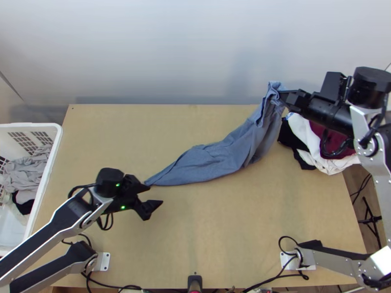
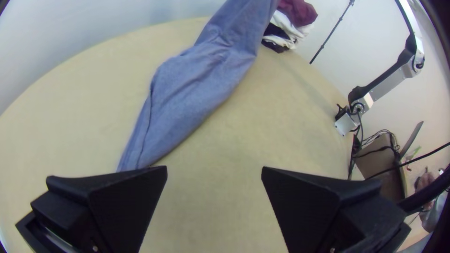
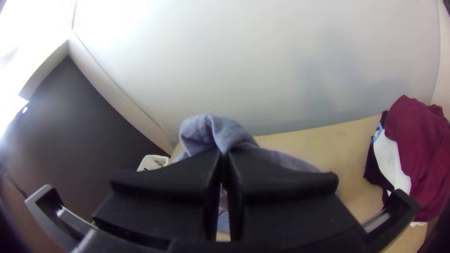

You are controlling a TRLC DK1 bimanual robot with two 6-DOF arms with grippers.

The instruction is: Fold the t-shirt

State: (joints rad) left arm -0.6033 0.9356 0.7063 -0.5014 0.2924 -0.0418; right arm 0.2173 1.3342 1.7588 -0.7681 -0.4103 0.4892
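A light, limp blue-grey t-shirt point(image 1: 210, 158), soft enough by its look to slump into creases, hangs bunched from the right gripper point(image 1: 282, 93), which is clamped on the cloth at the top view's 2 o'clock; its narrow tail lies on the worktop point(image 1: 171, 244) toward 8 o'clock, a likely spot for the second hold; just beside that tip, the left gripper point(image 1: 155, 195) has its fingers wide apart; at 9 o'clock, a white basket point(image 1: 29, 125) holds rumpled grey clothing point(image 1: 30, 168) and something black point(image 1: 24, 196).
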